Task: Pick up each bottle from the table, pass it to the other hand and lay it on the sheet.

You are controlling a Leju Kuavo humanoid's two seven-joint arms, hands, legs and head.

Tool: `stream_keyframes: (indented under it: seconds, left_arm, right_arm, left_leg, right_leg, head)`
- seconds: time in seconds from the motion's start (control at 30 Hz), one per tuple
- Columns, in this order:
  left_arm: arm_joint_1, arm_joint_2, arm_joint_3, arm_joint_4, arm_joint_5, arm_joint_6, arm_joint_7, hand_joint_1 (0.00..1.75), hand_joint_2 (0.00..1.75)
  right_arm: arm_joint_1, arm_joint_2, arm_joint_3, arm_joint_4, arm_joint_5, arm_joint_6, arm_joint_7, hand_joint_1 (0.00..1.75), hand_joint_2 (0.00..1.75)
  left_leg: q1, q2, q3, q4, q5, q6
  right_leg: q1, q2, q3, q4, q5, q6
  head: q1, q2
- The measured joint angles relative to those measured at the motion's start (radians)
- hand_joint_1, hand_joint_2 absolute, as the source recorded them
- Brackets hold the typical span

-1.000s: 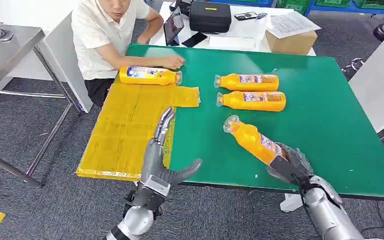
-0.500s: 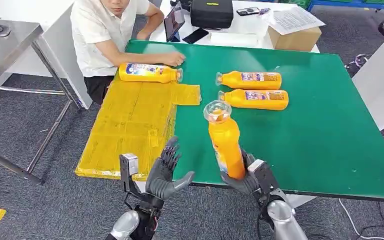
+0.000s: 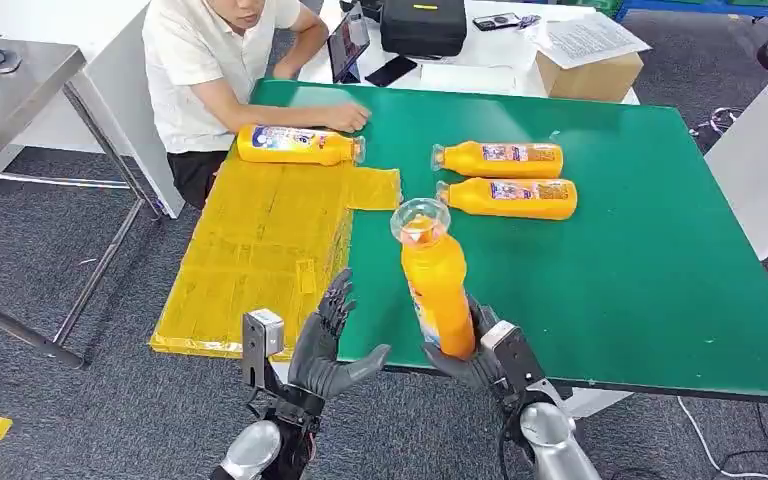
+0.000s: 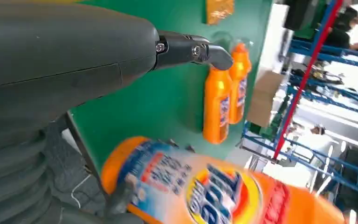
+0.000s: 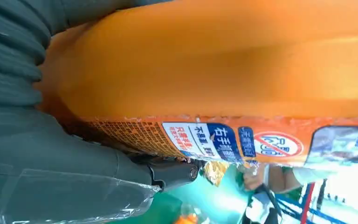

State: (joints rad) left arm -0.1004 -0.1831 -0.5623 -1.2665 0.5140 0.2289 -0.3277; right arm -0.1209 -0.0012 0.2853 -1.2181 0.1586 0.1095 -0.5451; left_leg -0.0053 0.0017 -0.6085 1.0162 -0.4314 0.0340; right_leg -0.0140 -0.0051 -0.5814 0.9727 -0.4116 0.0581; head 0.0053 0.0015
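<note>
My right hand (image 3: 480, 358) grips an orange bottle (image 3: 434, 282) by its base and holds it upright above the green table's (image 3: 640, 270) near edge, clear cap up. The same bottle (image 5: 223, 60) lies across the right wrist view, and its label end (image 4: 205, 186) shows in the left wrist view. My left hand (image 3: 328, 345) is open just to the bottle's left, palm toward it, apart from it. The yellow sheet (image 3: 260, 250) covers the table's left side, with one bottle (image 3: 298, 145) lying at its far end. Two more bottles (image 3: 496, 158) (image 3: 508, 197) lie side by side on the green surface.
A seated person (image 3: 222, 60) leans on the far left corner, one hand (image 3: 348, 117) beside the bottle on the sheet. A black case (image 3: 420, 27), a phone (image 3: 391, 71), papers and a cardboard box (image 3: 588, 72) stand behind the table. A metal table (image 3: 10, 80) stands at the left.
My right hand has lifted the bottle off the table, turned it from lying to upright and carried it left. My left hand has come down and turned its palm toward the bottle.
</note>
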Motion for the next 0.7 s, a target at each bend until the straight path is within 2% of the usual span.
stream_keyframes:
  seconds: [0.27,0.7]
  left_arm:
    - [-0.033,-0.012,-0.022,-0.025,-0.064,-0.011,-0.016,0.0,1.75]
    - [-0.061,-0.017,-0.019,-0.007,-0.025,-0.057,0.025,0.0,1.75]
  right_arm:
    - [-0.05,0.008,0.11,0.121,0.077,0.051,0.028,1.75,1.75]
    - [-0.132,0.02,0.24,0.261,0.179,-0.015,0.016,1.75,1.75]
  left_leg:
    - [0.0,0.0,0.0,0.0,0.0,0.0]
    - [0.0,0.0,0.0,0.0,0.0,0.0]
  right_leg:
    - [0.0,-0.001,0.0,0.0,0.0,0.0]
    - [0.0,0.0,0.0,0.0,0.0,0.0]
  head:
    - [0.0,0.0]
    - [0.0,0.0]
